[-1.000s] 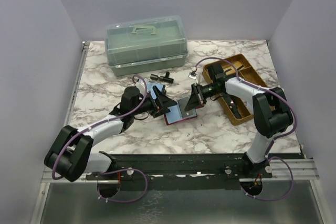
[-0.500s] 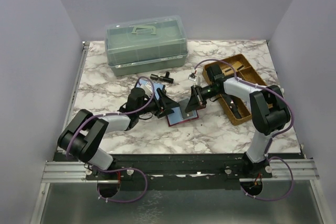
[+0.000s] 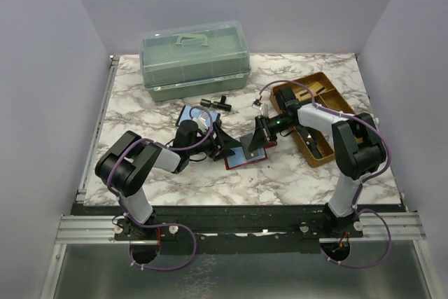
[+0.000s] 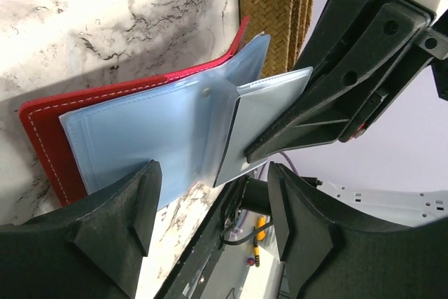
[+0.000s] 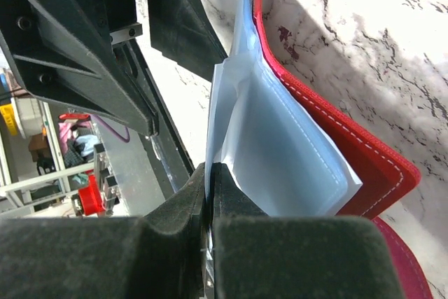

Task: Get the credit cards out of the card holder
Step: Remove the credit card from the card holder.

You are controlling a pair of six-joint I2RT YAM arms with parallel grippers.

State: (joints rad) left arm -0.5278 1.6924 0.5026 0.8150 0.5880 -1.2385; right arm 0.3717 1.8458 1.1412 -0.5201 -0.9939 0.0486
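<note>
Left gripper (image 4: pixel 210 197) has closed in, jaws apart and empty, astride the holder (image 4: pixel 42 127) flap pinched by the right gripper (image 5: pixel 210 176).

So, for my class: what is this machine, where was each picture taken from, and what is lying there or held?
It is two robot arms bolted at the near edge of a marble table. The overhead picture looks down from behind them. The other two come from a camera on each wrist, so the black shapes in front are that arm's own jaws. On the table lie a green lidded box, a brown tray, a small black part and an open red card holder. The right arm has its jaws shut on a pale blue inner leaf of the card holder. The left arm holds its jaws open at its other end, gripping nothing.
</note>
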